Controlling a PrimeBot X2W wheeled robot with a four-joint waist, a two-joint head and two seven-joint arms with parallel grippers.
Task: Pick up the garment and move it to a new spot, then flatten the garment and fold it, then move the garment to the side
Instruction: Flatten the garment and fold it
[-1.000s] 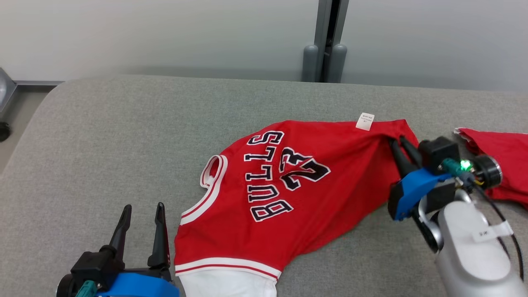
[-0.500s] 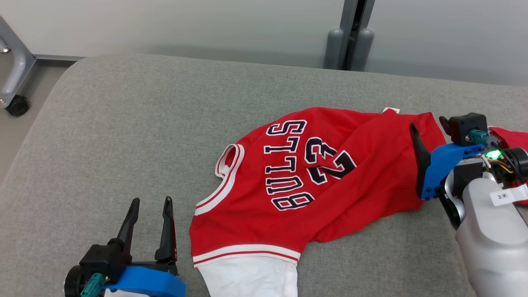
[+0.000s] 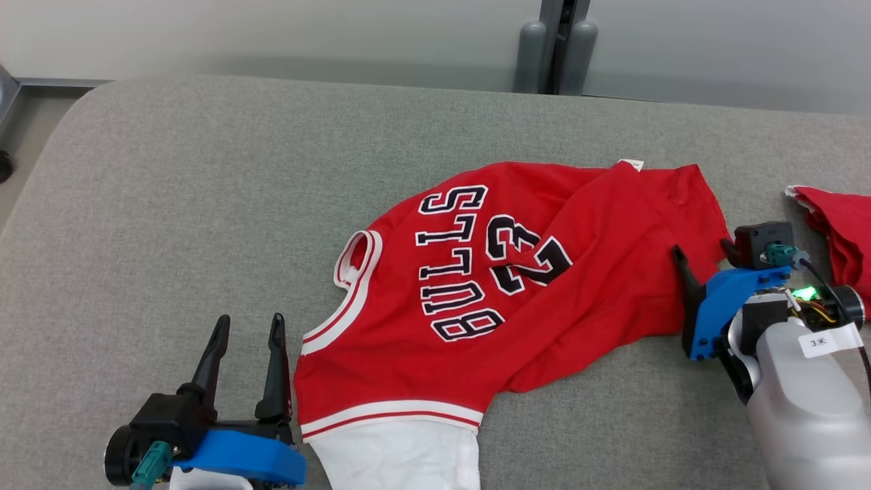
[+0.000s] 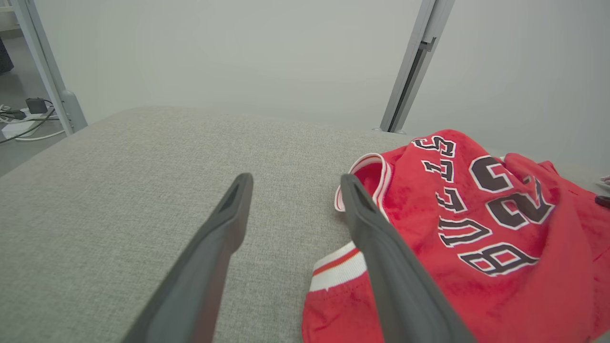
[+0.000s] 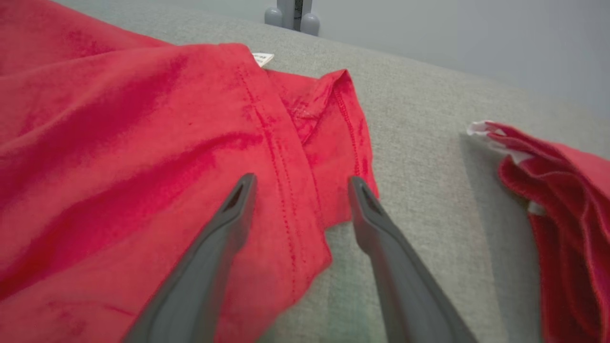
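Note:
The garment point(image 3: 517, 286) is a red jersey with "BULLS 23" lettering, lying rumpled on the grey padded table point(image 3: 170, 204), with a white layer showing at its near end. My right gripper point(image 3: 701, 248) stands open at the jersey's right hem. In the right wrist view, that gripper point(image 5: 301, 181) has the hem of the garment point(image 5: 143, 143) lying loose between and below its fingers, not pinched. My left gripper point(image 3: 250, 320) is open beside the jersey's near left corner. In the left wrist view, this gripper point(image 4: 296, 180) holds nothing, and the garment point(image 4: 476, 238) lies just right of it.
A second red cloth point(image 3: 840, 224) lies at the table's right edge, close to my right arm, and shows again as a red cloth point(image 5: 562, 190) in the right wrist view. A grey post point(image 3: 554, 47) stands behind the table against the wall. Bare table surface spreads to the left and far side.
My right gripper has opened and let go of the jersey's right hem, which has dropped onto the table. The arm drew back toward me. The head camera has shifted too.

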